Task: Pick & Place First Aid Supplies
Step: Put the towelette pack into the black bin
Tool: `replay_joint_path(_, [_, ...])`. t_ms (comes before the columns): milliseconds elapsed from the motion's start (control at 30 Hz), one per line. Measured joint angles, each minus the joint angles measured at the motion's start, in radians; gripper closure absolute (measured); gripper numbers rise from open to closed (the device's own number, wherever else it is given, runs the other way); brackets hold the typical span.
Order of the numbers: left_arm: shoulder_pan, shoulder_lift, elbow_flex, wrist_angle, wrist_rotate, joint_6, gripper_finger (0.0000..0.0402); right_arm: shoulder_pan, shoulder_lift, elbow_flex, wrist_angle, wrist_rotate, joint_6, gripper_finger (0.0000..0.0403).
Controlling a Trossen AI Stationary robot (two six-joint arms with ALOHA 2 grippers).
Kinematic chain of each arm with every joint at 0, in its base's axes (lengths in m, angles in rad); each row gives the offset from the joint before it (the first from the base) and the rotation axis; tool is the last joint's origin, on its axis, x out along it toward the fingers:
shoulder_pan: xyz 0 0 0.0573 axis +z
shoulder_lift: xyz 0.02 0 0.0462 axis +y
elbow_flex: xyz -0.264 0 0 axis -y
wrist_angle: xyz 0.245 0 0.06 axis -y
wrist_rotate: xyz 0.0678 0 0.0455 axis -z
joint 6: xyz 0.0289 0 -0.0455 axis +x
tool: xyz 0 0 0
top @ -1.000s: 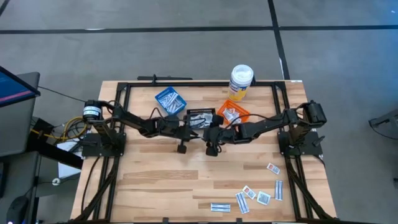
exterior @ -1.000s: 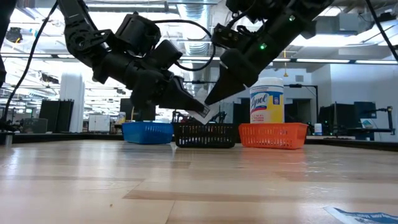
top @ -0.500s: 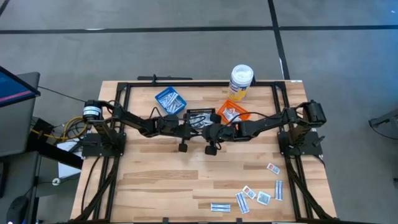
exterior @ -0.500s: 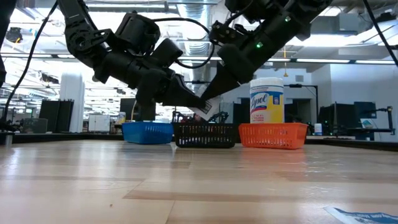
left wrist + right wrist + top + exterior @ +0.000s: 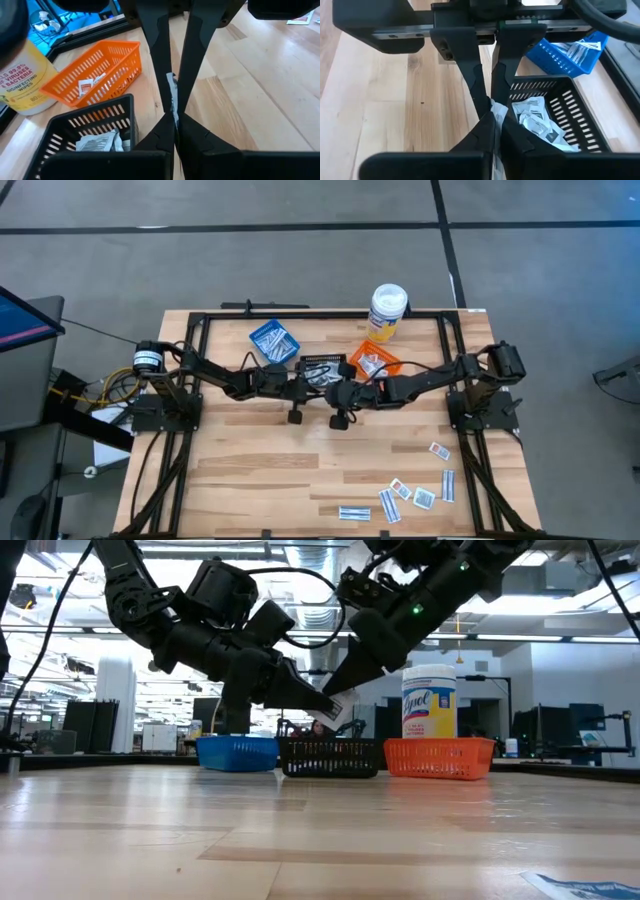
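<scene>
My two claws meet tip to tip above the table (image 5: 260, 470), near the black basket (image 5: 330, 756), and one small white packet (image 5: 340, 708) hangs between them. In the low view my left gripper (image 5: 322, 710) reaches in from the blue basket's (image 5: 236, 751) side and my right gripper (image 5: 338, 698) comes down from above the orange basket (image 5: 438, 757). Both are pinched tight, with no gap showing between either pair of fingers.

Through my left wrist camera, the packet (image 5: 172, 95) stands edge-on, caught at my own tips (image 5: 175, 120) and clamped higher up between the right arm's two dark fingers (image 5: 159, 55). My right wrist camera shows the same from the other side: the crumpled white packet (image 5: 498, 112) sits where my fingertips touch the left arm's fingers (image 5: 472, 80), just beside the black basket's (image 5: 580, 120) rim.

That black basket already holds several white packets with dark print (image 5: 535, 117). The blue basket (image 5: 272, 342) holds narrow strips, and the orange one (image 5: 374, 362) holds a square packet with red marks (image 5: 90, 84). A white wipes bottle with a yellow label (image 5: 387, 312) stands at the far edge behind the orange basket. More packets and strips (image 5: 405, 492) lie loose near the table's front right corner, well apart from both claws.
</scene>
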Motion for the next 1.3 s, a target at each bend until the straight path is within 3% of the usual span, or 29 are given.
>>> replay_joint_path(333, [0.000, 0.000, 0.000, -0.005, 0.003, 0.000, 0.0390, 0.007, 0.000, 0.000, -0.016, 0.027, -0.003, 0.0388])
replay_joint_path(567, [-0.001, 0.001, -0.002, -0.013, 0.009, 0.000, 0.0391, 0.012, -0.002, -0.002, -0.135, 0.027, 0.019, 0.0337])
replay_joint_path(767, [-0.001, 0.001, -0.002, -0.009, 0.009, 0.000, 0.0393, 0.010, -0.002, -0.002, -0.121, 0.024, 0.034, 0.0311])
replay_joint_path(867, [-0.001, 0.001, -0.002, -0.008, 0.008, 0.000, 0.0391, 0.010, -0.002, -0.002, -0.115, 0.018, 0.032, 0.0325])
replay_joint_path(1033, [-0.001, 0.001, -0.002, -0.006, 0.004, 0.000, 0.0392, 0.006, -0.002, -0.002, -0.106, 0.007, 0.012, 0.0390])
replay_joint_path(1300, [-0.001, 0.001, -0.002, -0.009, 0.004, 0.000, 0.0391, 0.006, -0.002, -0.002, -0.102, -0.034, -0.016, 0.0397])
